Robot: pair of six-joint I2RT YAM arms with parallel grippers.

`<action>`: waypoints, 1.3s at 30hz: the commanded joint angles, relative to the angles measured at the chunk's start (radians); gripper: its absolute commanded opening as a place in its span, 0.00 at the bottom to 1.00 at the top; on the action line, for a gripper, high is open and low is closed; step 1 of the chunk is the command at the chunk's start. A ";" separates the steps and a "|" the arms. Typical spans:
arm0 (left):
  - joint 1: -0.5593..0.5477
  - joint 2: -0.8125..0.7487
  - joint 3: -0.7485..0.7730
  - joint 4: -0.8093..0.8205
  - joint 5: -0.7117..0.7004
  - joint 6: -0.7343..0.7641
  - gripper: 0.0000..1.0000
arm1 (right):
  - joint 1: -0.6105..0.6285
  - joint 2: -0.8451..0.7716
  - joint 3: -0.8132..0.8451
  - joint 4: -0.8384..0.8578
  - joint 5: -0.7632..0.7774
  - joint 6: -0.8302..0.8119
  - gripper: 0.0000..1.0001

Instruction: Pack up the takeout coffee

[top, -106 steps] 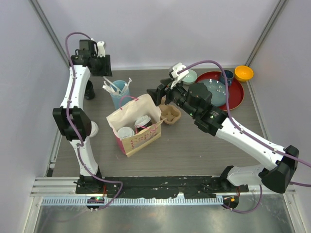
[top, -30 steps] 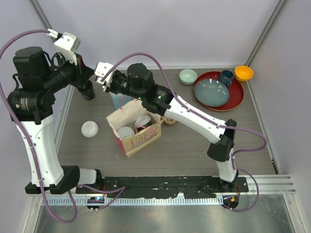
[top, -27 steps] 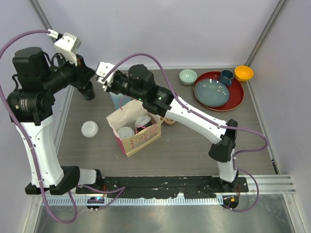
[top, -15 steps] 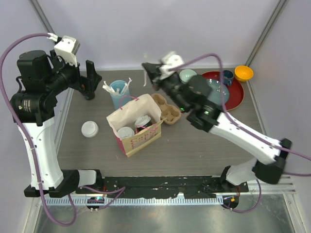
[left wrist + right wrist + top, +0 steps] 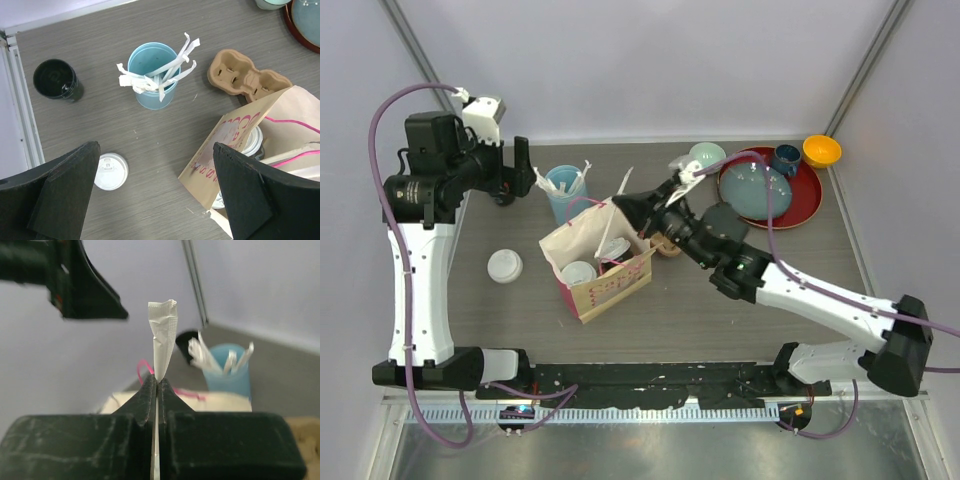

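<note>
Two black paper cups with white plastic sip lids (image 5: 578,272) stand upright side by side inside the brown paper bag with pink handles and pink print (image 5: 608,292), near the middle of the table. The lids and part of one cup's black side show from above.

Handling, as a judgement: the cups are light, with thin paper walls that dent under a hard squeeze. The lids are press-fit and may pop off if levered. Whether the cups are filled cannot be told, so they are best kept level. The best hold is around the body just under the lid rim. Inside the bag only the lid rim is reachable, so a gentle grip across it from straight above suits.

The right claw (image 5: 156,382) is pressed together, pinching a thin white paper-wrapped stick (image 5: 162,340) near its middle, one end pointing up. In the top view the stick hangs over the bag mouth. Whether it touches a cup or the bag cannot be told.

The left claw (image 5: 155,149) is spread fully wide and holds nothing. It sits high over the far left of the table, well apart from the bag.

Below it are a light-blue cup of white wrapped utensils (image 5: 151,75), a lidless black cup (image 5: 55,79) and a loose white lid (image 5: 110,171). A brown pulp cup carrier (image 5: 247,75) is just beside the bag, on its right.
</note>
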 commanded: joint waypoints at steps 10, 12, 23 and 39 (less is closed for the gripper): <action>0.011 -0.046 -0.042 0.052 -0.041 0.002 1.00 | -0.014 0.033 0.084 -0.227 0.024 0.073 0.91; 0.011 -0.048 -0.049 0.048 -0.044 0.003 1.00 | -0.034 0.000 0.105 -0.261 0.056 0.024 0.91; 0.013 -0.107 -0.281 0.213 -0.155 -0.027 1.00 | -0.436 -0.158 0.122 -0.673 0.220 -0.125 0.91; 0.079 -0.284 -0.998 0.690 -0.270 -0.040 1.00 | -0.720 -0.135 -0.385 -0.442 0.400 0.062 0.92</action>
